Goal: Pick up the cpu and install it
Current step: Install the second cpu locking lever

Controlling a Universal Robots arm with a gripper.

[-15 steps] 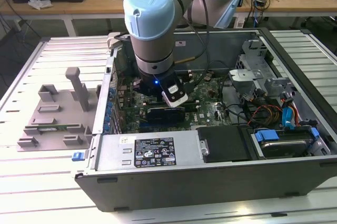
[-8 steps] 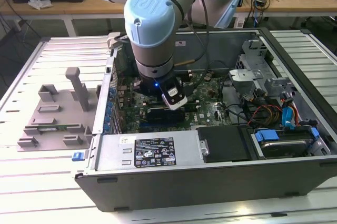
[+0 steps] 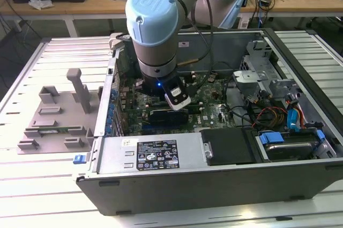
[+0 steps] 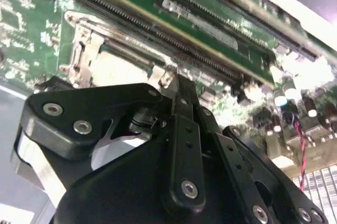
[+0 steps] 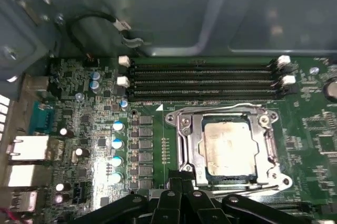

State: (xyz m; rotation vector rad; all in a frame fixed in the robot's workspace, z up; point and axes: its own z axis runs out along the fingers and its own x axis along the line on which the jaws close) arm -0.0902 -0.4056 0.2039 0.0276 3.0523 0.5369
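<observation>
Slatted metal bench [image 3: 32,196] carries the open computer case [image 3: 214,185]. Inside, the cpu [image 5: 229,148] lies flat in its socket [image 5: 181,145], just beyond the fingers [image 5: 181,184], pinched together and empty. Light, rigid, fragile; grip its edges.

silver-grey cpu [image 5: 229,148], green motherboard [image 5: 310,140]

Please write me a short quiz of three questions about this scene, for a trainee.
1. True or false: the cpu lies inside the socket frame.
2. Where is the gripper relative to the computer case? A) outside it; B) inside it, at the socket frame's edge; C) high above it.
3. Fill in: the number of empty memory slots beside the socket frame is ____.
Key: 1 true; 2 B; 3 four.
</observation>
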